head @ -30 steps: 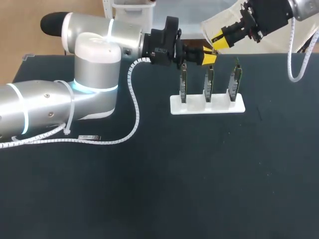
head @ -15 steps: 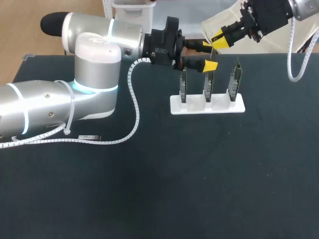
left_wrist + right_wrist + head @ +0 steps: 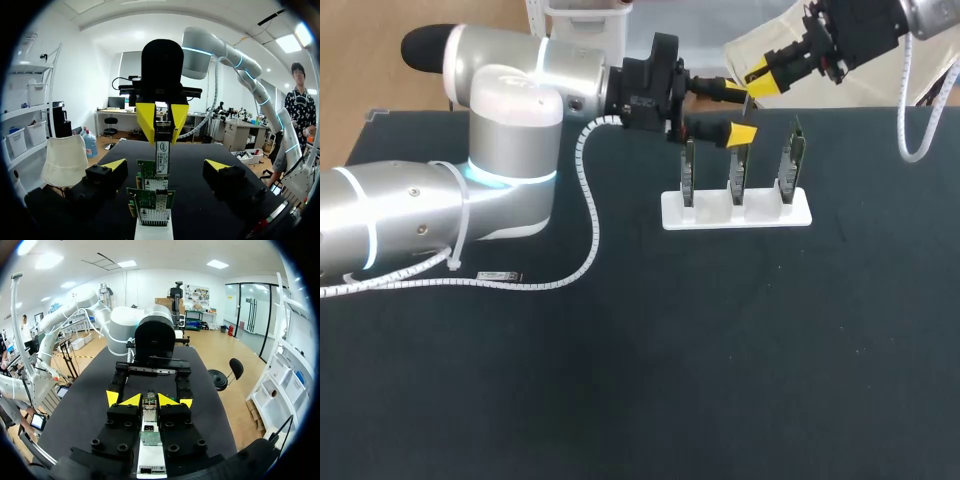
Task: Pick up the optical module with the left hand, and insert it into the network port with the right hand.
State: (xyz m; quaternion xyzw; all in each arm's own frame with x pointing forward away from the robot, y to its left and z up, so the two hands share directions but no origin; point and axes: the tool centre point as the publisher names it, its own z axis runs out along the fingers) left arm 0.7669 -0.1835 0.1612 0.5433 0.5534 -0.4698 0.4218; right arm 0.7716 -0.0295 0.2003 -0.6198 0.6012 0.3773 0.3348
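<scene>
The left gripper (image 3: 735,112) is held wide open above the rack, with nothing gripped between its yellow-tipped fingers. The right gripper (image 3: 758,80) is clamped on the optical module, which is pinched between its two yellow tips.

From the head view the module can hardly be made out. It is shown plainly in the left wrist view. There the optical module (image 3: 161,157) is seen as a narrow silver bar hanging from the right gripper's tips, its lower end just above the network cards (image 3: 150,200). Whether it touches the rearmost card cannot be told. In the same view the left gripper's fingers (image 3: 112,169) are spread to either side of the module and are kept apart from it. In the right wrist view the left gripper's tips are seen outside the right gripper's tips, which are set close together on the module.

Three cards are held upright in a row on the rack's white base (image 3: 735,212). The rack is placed toward the far edge of the dark table (image 3: 650,380), and a broad stretch of tabletop lies between it and the near edge. The left part of the table is crossed by the left arm and its coiled cable (image 3: 588,215). A small silver part (image 3: 500,275) lies beside the cable.
</scene>
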